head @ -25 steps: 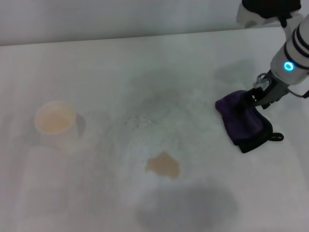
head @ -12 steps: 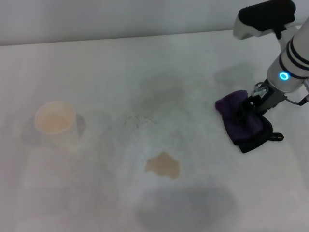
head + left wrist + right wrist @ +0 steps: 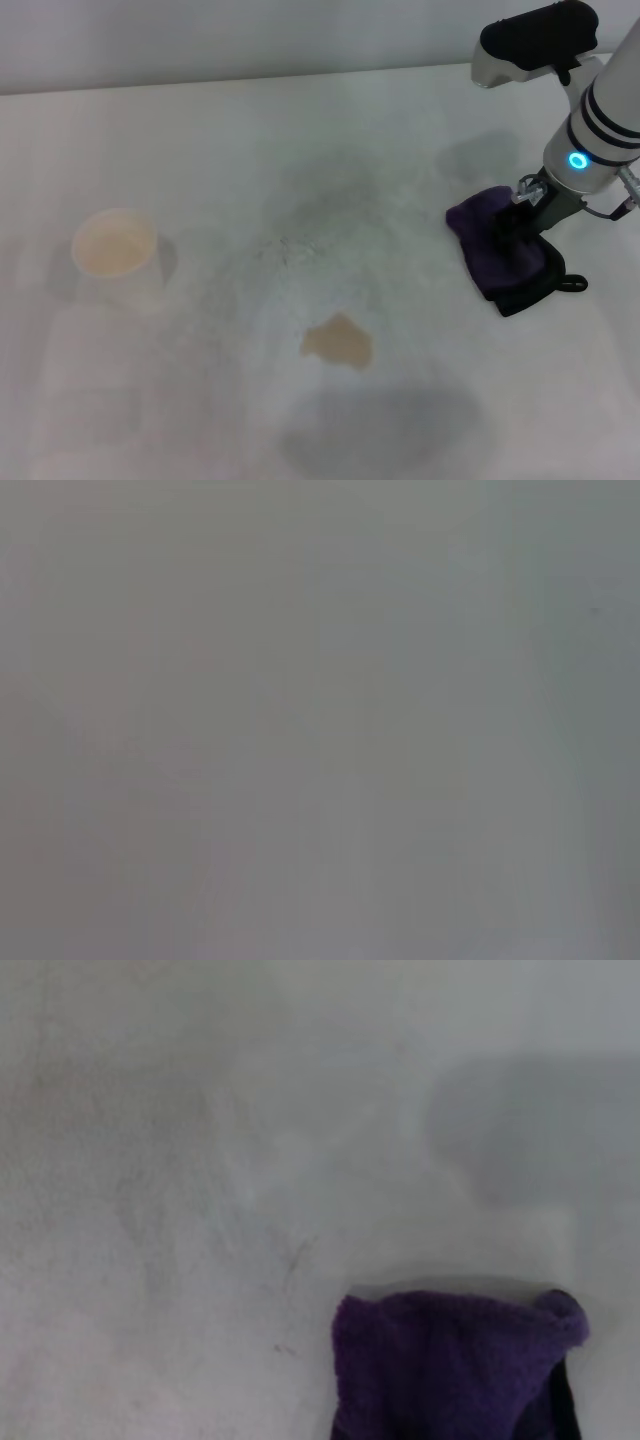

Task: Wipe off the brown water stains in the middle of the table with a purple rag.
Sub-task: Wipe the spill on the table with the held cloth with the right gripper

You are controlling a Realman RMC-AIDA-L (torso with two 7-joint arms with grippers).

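While pressing down onto the purple rag [image 3: 503,252] at the tabletop's [image 3: 200,400] right side, right end effector [image 3: 512,222] seemingly pinching the cloth, grip not clearly visible. Brown water stains [image 3: 338,342] lying well left of the rag, nearer to it than to the paper cup [image 3: 117,256].

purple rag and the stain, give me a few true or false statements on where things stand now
1. The purple rag lies on the table at the robot's right. True.
2. The rag already covers the brown water stains. False: the stain is bare, well apart from the rag.
3. The right gripper is down at the rag. True.
4. The paper cup lies tipped over beside the rag. False: it stands upright at the far left.
5. The left gripper is beside the stain. False: it is not in view.
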